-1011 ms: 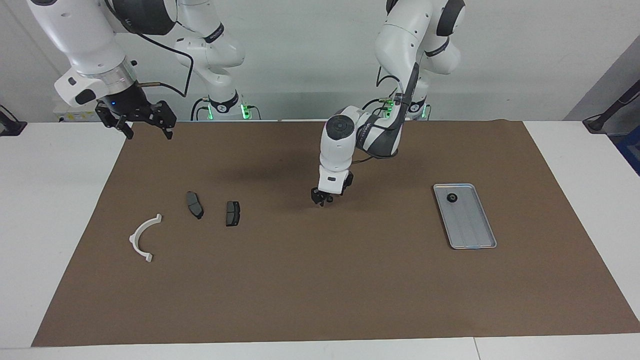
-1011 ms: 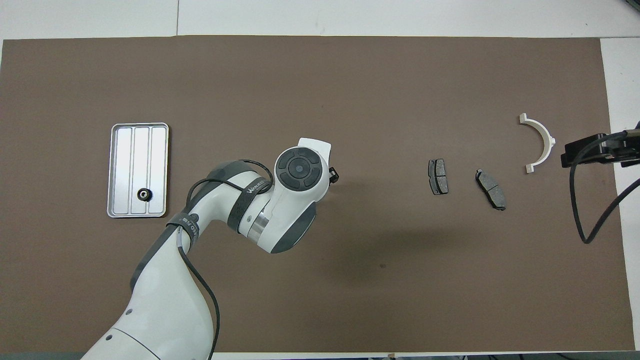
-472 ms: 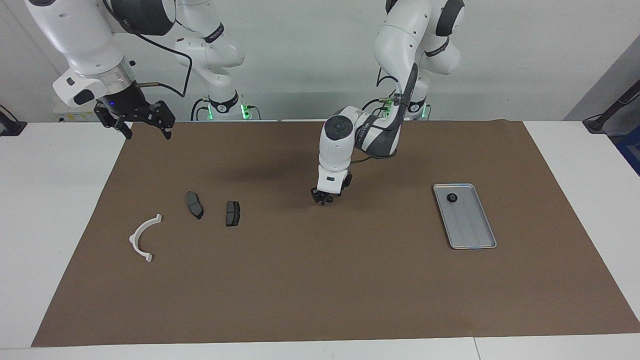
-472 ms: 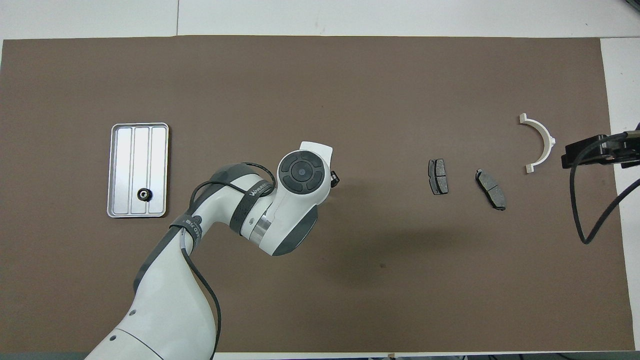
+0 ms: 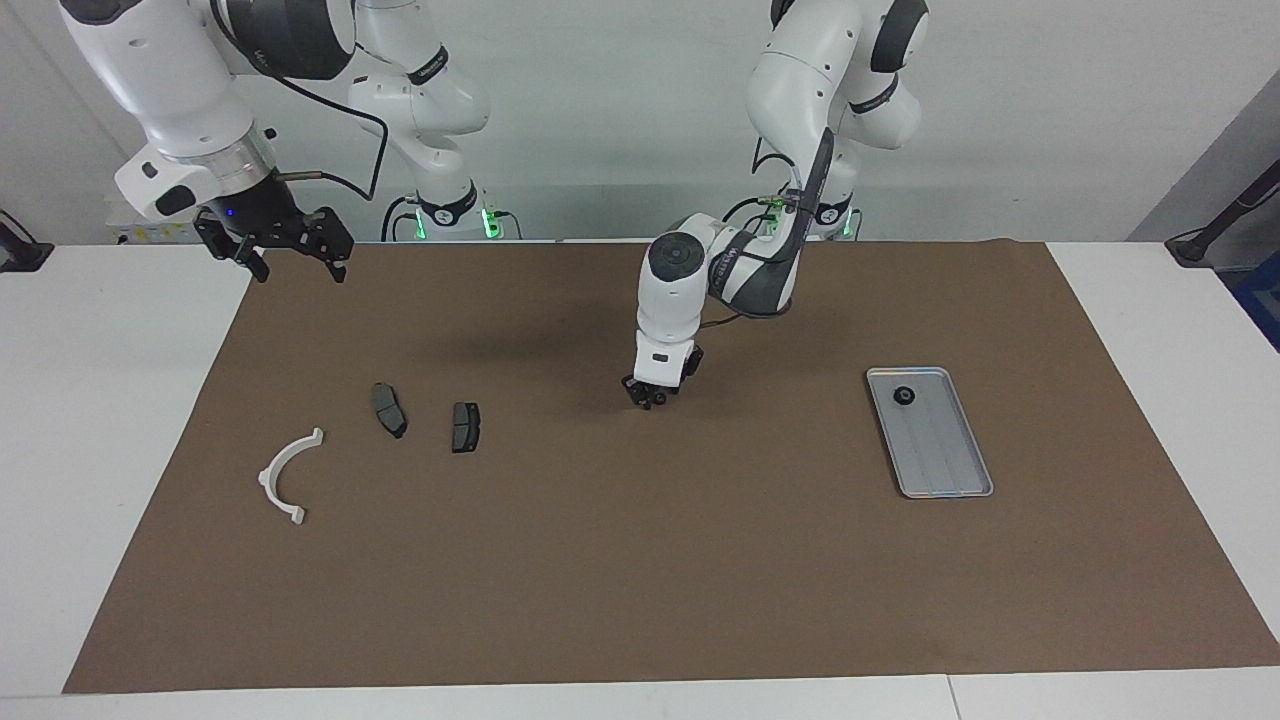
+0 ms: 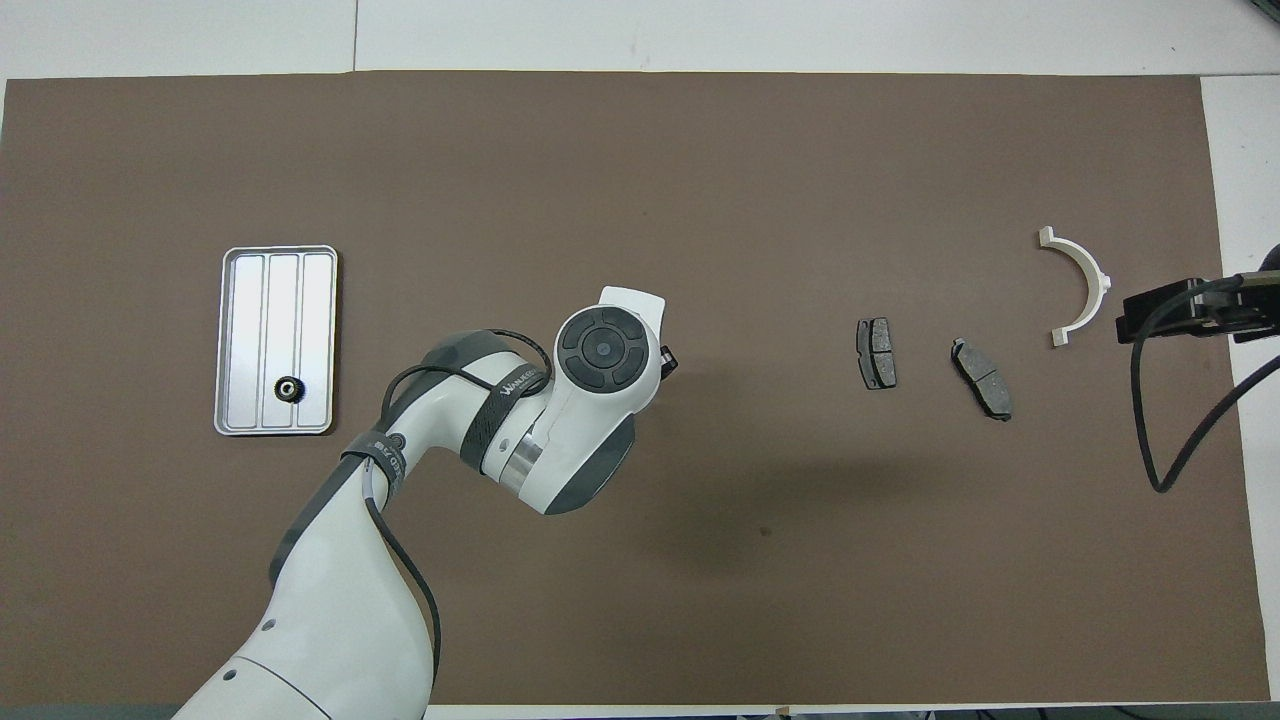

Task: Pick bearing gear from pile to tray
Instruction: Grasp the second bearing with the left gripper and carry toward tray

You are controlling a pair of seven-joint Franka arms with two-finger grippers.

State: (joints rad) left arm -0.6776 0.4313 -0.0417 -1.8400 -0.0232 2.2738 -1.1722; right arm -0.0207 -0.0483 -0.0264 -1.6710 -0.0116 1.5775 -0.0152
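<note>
The silver tray (image 5: 945, 470) (image 6: 247, 300) lies toward the left arm's end of the mat. One small black bearing gear (image 5: 903, 396) (image 6: 288, 389) sits in it, at the end nearer the robots. The pile lies toward the right arm's end: a white semicircular bracket (image 5: 279, 476) (image 6: 1084, 287) and two dark brake pads (image 5: 389, 409) (image 5: 465, 426). My left gripper (image 5: 648, 395) hangs low over the middle of the mat, and a small dark bit shows at its tip. My right gripper (image 5: 291, 258) is open and raised over the middle of the mat's right-arm end.
A brown mat (image 5: 640, 560) covers most of the white table. The left arm's wrist and forearm (image 6: 560, 420) hide the mat under them in the overhead view. A black cable (image 6: 1150, 440) hangs from the right wrist.
The left gripper has shifted very slightly, staying low over the mat's middle. The right gripper has drifted a little while raised. The parts and tray have not moved.
</note>
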